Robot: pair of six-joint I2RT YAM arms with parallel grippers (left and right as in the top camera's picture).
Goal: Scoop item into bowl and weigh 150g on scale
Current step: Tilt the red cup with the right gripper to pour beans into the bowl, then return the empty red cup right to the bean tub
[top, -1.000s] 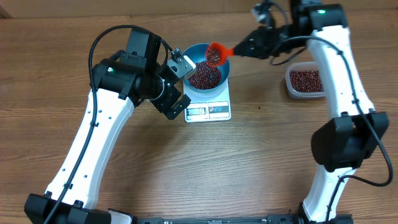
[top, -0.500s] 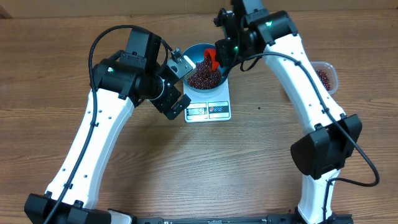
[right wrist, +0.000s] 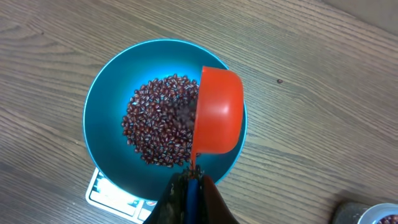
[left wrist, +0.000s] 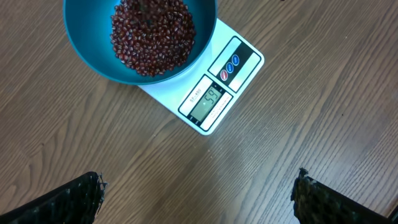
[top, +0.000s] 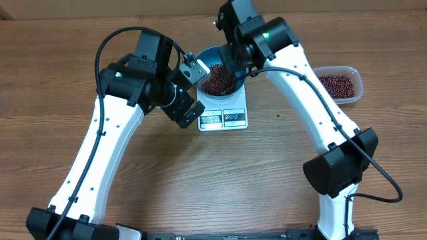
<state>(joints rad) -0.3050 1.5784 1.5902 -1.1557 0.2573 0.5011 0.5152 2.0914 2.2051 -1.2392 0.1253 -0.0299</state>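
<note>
The tilted scoop point(right wrist: 217, 115) and the right gripper point(right wrist: 189, 183) holding it hang over the mouth of the bowl point(right wrist: 102, 118). The left gripper point(top: 195, 92), jaws wide, crowds the left side of the scale point(top: 223, 119). Bare table point(top: 267, 173) lies in front of it and between it and the tub point(top: 358, 81)

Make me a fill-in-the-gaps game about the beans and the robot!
1. The bowl of beans on the scale is coloured ____.
2. The left gripper holds nothing and is ____.
3. The right gripper is ____ on the scoop.
4. The clear tub also holds ____.

Missing words: blue; open; shut; beans.
</note>
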